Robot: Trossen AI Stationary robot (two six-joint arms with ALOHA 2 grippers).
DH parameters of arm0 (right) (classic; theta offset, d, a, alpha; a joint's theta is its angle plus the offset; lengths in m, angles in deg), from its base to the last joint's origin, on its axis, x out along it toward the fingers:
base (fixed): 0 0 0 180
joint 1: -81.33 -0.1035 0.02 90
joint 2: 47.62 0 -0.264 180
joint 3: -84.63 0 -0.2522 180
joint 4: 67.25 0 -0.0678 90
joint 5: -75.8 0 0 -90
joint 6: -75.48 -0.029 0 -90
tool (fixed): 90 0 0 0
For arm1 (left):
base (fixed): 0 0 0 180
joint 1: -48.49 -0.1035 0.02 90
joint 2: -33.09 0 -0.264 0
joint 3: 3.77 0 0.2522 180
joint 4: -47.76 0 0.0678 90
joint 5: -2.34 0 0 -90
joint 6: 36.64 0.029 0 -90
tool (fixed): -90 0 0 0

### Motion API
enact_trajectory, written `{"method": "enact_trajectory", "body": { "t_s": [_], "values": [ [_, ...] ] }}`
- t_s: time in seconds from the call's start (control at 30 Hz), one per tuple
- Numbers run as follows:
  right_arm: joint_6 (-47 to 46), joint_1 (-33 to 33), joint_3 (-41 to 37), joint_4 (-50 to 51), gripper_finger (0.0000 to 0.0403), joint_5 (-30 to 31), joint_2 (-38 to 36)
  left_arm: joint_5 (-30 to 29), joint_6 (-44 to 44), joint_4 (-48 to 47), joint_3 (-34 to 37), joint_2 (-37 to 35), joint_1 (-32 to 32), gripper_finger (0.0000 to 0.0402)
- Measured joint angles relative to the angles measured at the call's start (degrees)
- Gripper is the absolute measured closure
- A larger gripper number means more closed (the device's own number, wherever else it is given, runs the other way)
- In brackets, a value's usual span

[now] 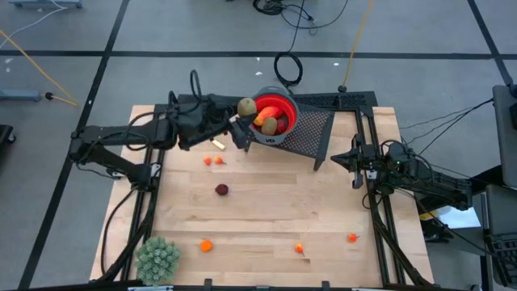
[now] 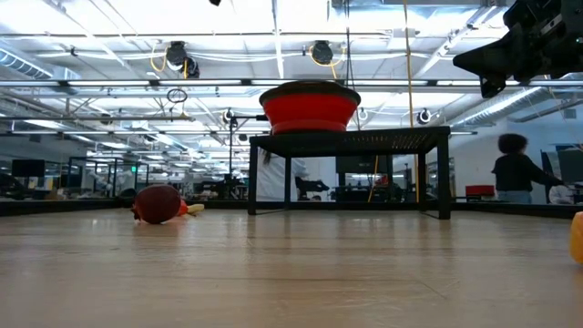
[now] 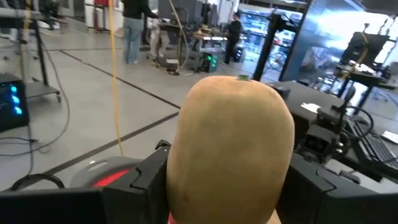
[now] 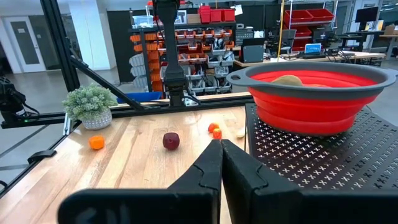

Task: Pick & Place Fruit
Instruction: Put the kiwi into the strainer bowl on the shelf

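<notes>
High view: overhead, straight down, whole table (image 1: 258,226). Low view: tabletop level, facing the room. Left wrist view: very close behind a brown fruit (image 3: 230,149). Right wrist view: level across table toward red bowl (image 4: 317,96), at 12 o'clock overhead.

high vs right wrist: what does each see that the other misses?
Only high: the left gripper holding a brown kiwi at the red bowl's rim, and two of the small orange pieces on the table's near edge. Only right wrist: the right gripper close up, jaws shut and empty, plus shelving in the room behind. Both: the bowl on its black mesh stand, the dark red fruit and the spiky plant.
</notes>
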Motion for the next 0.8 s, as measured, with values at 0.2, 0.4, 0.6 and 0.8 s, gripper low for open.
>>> {"method": "enact_trajectory", "body": {
  "t_s": [0.2, 0.4, 0.6, 0.8],
  "values": [
    [-0.09, 0.0, 0.0, 0.0, 0.0403, 0.0, 0.02, 6.05, 0.11, -0.01, -0.09, 1.78, -3.19, 0.019],
    [-2.65, 0.0, 0.0, 0.33, 0.0403, 0.0, 0.02, 9.09, 1.52, 0.81, -0.09, 4.05, -5.51, 0.019],
    [-2.98, 0.0, 0.0, 0.64, 0.0403, -0.01, 0.04, 11.56, 4.07, 3.71, -0.09, 6.31, -8.0, 0.019],
    [-2.67, 0.0, 0.0, 1.05, 0.0403, -0.02, 0.04, 14.18, 7.42, 3.56, -3.88, 11.1, -9.65, 0.019]
  ]
}}
